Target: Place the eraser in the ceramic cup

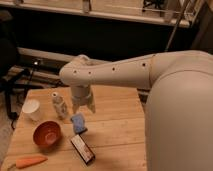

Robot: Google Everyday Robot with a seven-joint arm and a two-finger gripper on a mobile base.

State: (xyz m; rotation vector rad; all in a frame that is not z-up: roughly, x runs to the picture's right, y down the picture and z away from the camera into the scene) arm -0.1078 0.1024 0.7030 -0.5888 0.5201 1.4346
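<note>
Table (122, 127): pale wood planks, filling the lower left of the frame.
Room: dark wall behind, with a pale ledge (100, 15) across the top.
Tool (83, 109): centre left, hanging over the table, jaws apart and holding nothing.
Eraser (82, 148): flat on the table at lower centre-left, below the tool.
Ceramic cup (31, 110): upright near the table's left edge, well apart from the eraser.
Blue block (78, 123): between the tool and the eraser.
Bottle (59, 105): upright, just left of the tool.
Bowl (47, 134): below the ceramic cup.
Carrot (30, 161): bottom left corner.

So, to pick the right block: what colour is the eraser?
The eraser is whitish with black edges (camera view); gripper hangs near the blue block.
</note>
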